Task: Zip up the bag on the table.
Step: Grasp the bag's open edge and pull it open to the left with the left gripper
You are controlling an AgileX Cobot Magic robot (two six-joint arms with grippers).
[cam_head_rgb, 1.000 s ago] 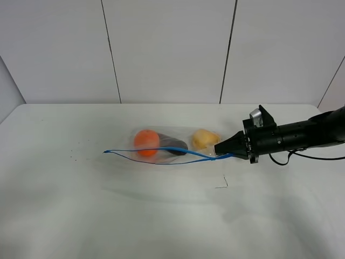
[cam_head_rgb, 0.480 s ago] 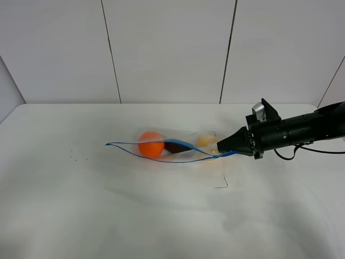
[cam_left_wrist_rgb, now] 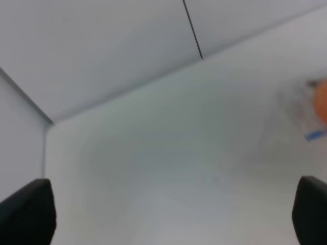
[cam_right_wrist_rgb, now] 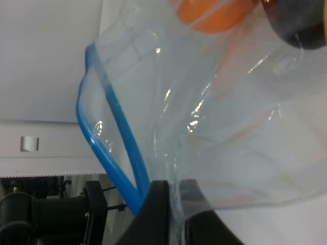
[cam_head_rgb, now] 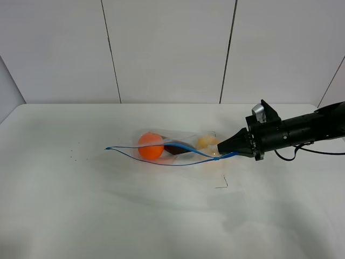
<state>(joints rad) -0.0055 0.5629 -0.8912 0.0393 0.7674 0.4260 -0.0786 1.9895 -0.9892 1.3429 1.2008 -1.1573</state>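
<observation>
Nothing here can be read: no words, labels, brands or numbers. The clear bag (cam_head_rgb: 178, 145) bears no legible print, and the one small dark mark (cam_head_rgb: 221, 183) on the white table (cam_head_rgb: 161, 221) is only a bent line, not a letter or figure.

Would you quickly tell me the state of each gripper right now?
Left gripper: open, holding nothing.
Right gripper: closed on one end of the bag.

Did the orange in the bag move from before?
Yes, a little. The orange has shifted slightly right in the exterior high view, toward the small dark mark on the table.
</observation>
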